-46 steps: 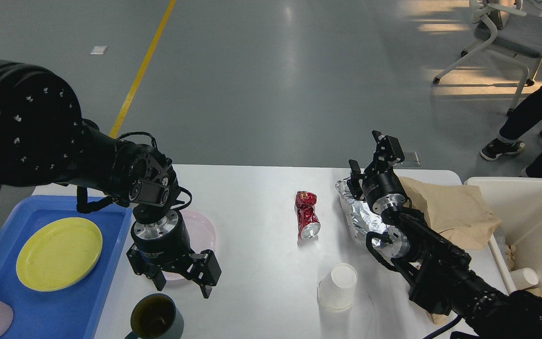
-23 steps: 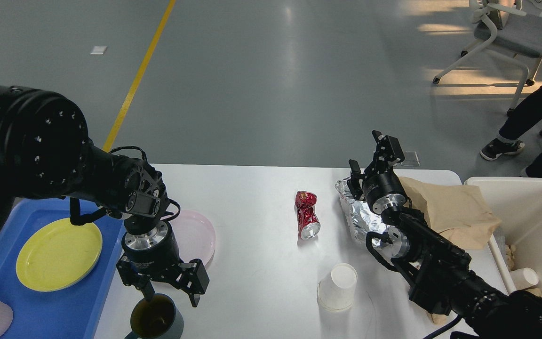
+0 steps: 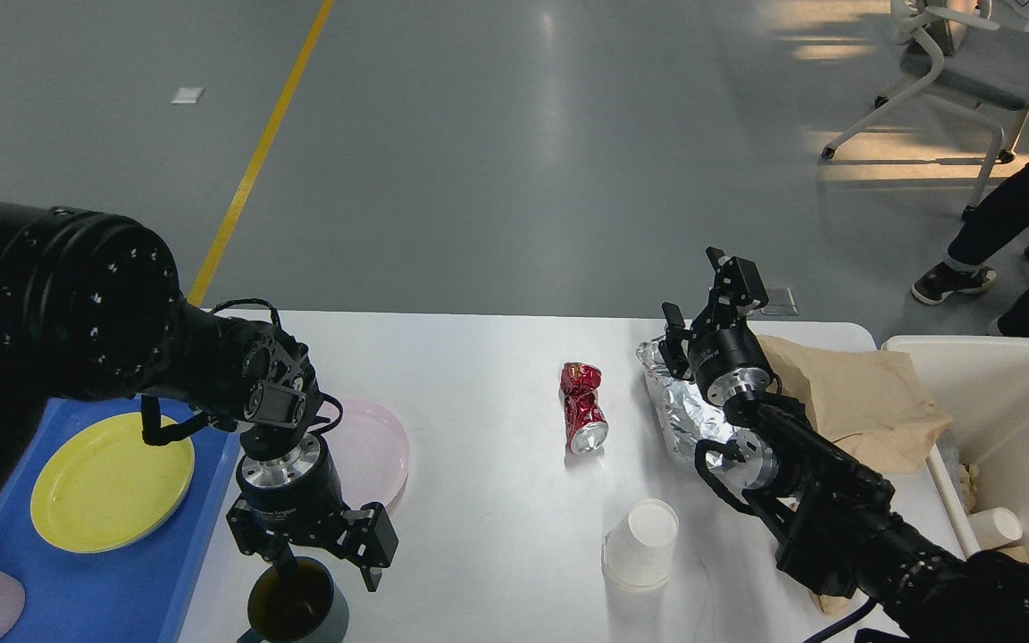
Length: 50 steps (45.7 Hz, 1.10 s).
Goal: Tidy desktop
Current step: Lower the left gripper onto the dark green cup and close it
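My left gripper (image 3: 320, 567) had its fingers (image 3: 283, 560) spread wide, pointing down just over the dark mug (image 3: 293, 609); one finger sat at the mug's rim, the other hung off to its right, and I could not tell whether either touched it. That mug stood at the near edge of the tabletop (image 3: 488, 500), the big white surface carrying everything. Left of the mug lay the blue tray (image 3: 95, 580) with a yellow plate (image 3: 111, 482); behind the mug sat a pink plate (image 3: 372, 446). Farther right of the mug were a crushed red can (image 3: 582, 407) and a white paper cup (image 3: 641, 541). My right gripper (image 3: 702, 308) was raised well right of the mug, fingers apart, holding nothing, above crumpled foil (image 3: 680, 411).
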### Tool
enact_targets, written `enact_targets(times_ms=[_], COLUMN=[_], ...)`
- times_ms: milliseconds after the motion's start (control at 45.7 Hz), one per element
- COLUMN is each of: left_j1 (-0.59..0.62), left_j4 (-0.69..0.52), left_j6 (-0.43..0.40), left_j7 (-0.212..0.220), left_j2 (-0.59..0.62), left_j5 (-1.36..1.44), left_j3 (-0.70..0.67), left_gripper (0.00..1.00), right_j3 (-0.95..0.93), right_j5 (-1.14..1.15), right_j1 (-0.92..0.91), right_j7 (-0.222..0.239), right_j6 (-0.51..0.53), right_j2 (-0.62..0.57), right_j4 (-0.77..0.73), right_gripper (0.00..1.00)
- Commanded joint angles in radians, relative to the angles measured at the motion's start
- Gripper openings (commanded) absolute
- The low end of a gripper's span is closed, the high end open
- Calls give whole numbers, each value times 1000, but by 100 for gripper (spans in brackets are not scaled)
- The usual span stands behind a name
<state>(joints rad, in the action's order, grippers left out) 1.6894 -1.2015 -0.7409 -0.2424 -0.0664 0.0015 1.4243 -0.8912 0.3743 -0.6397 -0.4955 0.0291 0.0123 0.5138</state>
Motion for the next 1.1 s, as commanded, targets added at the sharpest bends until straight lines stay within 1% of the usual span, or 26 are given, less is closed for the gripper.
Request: enact_targets(times_ms=[0,131,219,767,1073], left_j1=[-2,-17,-27,-80,-112], left_j4=[0,5,31,52,97], left_j6=[-2,-2,0,3,5], left_j7=[0,-1,-1,-1,-1], left_j2=[0,0,-1,27,25], left_j5=[0,0,0,0,-1], left_j3=[1,-1,-2,-8,-19], left_gripper=[96,96,96,96,96], right_j3=[0,0,0,0,0], right_j5=[0,0,0,0,0], right_j1=[0,0,0,0,0], right_j7=[0,0,0,0,0], right_j6=[0,0,0,0,0], right_j2=[0,0,0,0,0], right_j4=[0,0,0,0,0], right_gripper=[100,100,100,100,100])
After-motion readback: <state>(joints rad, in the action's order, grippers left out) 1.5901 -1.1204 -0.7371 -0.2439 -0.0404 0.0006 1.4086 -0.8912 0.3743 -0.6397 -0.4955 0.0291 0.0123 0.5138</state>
